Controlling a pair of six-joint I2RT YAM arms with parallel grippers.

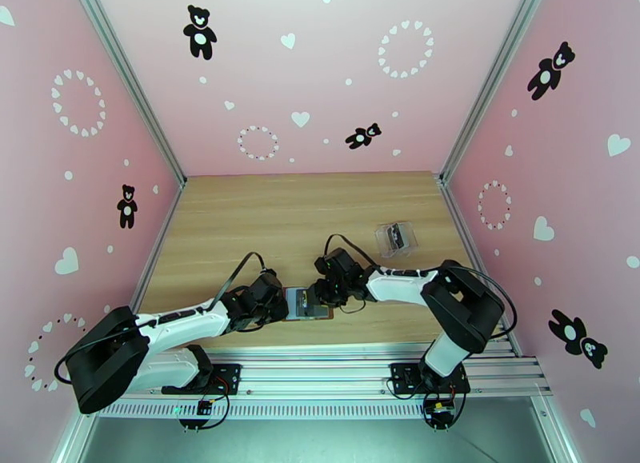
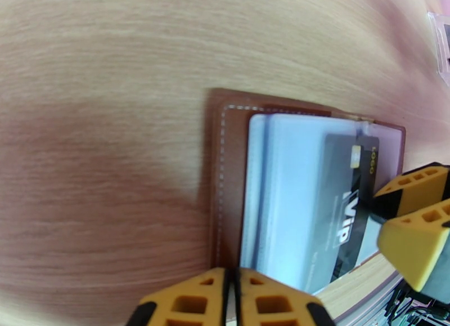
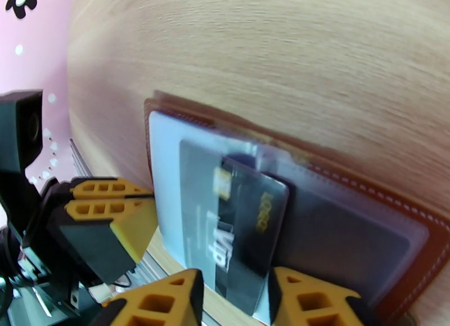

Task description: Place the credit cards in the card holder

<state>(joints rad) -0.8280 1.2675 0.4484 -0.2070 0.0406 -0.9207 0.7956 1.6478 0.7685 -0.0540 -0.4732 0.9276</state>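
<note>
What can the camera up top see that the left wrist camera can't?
Up top: the whole left arm and right arm, plus bear stickers on the pink walls. Left wrist: the pale word VIP on the black credit card, and white stitching along the card holder. Both: the wooden table, the brown holder lying open on it with the card partly tucked in, and the left tool and right tool meeting there.
</note>
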